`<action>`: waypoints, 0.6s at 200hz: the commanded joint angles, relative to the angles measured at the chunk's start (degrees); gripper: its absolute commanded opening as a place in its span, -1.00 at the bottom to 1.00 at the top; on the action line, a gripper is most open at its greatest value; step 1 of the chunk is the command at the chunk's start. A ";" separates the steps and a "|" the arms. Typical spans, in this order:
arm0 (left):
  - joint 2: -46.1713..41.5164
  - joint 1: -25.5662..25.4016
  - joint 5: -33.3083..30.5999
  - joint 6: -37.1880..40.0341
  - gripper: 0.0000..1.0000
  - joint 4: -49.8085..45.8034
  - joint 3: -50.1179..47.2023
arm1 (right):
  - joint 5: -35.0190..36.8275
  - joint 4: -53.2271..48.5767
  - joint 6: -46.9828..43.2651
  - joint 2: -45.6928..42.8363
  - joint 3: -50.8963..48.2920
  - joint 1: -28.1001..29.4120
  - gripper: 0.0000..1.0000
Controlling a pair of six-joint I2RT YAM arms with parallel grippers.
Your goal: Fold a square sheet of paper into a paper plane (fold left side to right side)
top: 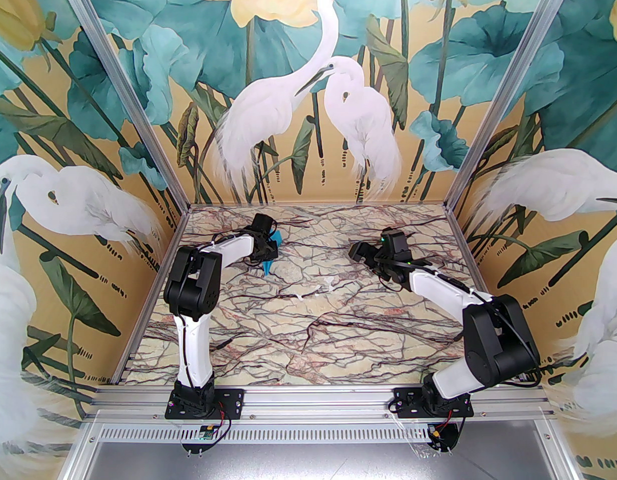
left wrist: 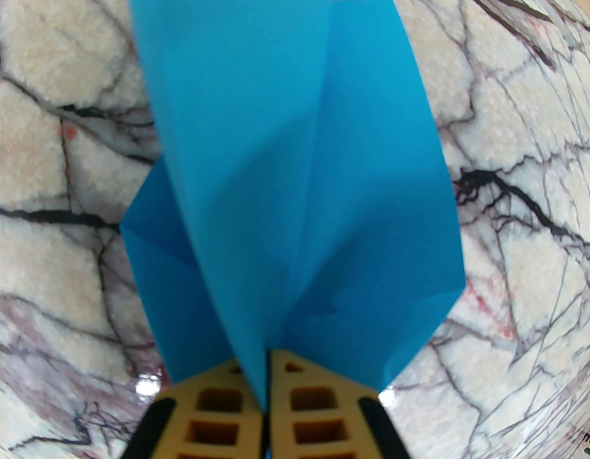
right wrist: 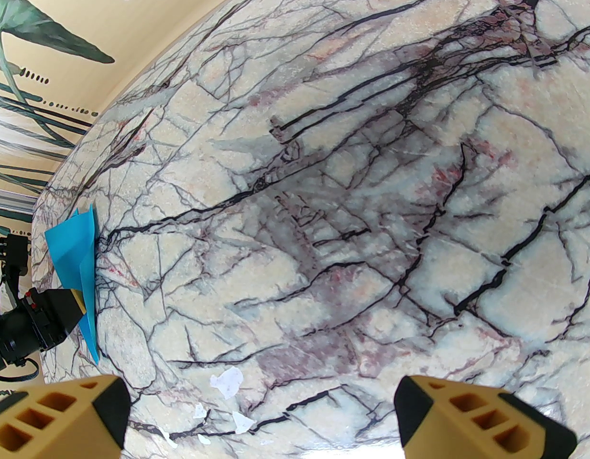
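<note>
**A:** The left arm's jaws are pinching the bright cyan-blue creased paper plane by its bottom fold, with the tan fingers pressed against either side.

**B:** And the plane sits left of centre, toward the back of the cream, dark-veined marble tabletop, its wings fanning away from the grip.

**A:** Is it touching the surface?

**B:** Cannot tell from here. The right arm's jaws are spread wide, hovering over the marble, well apart from the plane.

**A:** A few small white paper scraps lie on the tabletop, just ahead of those right jaws.
</note>
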 commanded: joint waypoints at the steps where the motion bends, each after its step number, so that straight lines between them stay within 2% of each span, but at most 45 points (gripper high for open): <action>1: 2.97 -0.53 -2.25 -0.35 -0.49 -5.70 0.95 | -0.34 1.28 -0.11 0.15 -0.70 0.16 0.98; 20: 3.65 -1.21 -3.44 -0.10 -0.10 -7.44 1.74 | -0.06 1.31 -0.10 -0.02 -0.79 0.12 0.98; 30: 4.03 -1.54 -3.70 0.05 0.04 -8.10 1.98 | -0.01 1.27 -0.04 -0.03 -0.71 0.08 0.98; 91: 4.53 -1.83 -2.52 -0.33 0.00 -8.52 1.24 | 0.09 0.98 -0.31 -0.32 -0.76 0.11 0.98; 120: 4.15 -1.84 -1.14 -0.31 0.11 -7.90 0.94 | 0.00 1.00 -0.22 -0.37 -0.97 0.19 0.98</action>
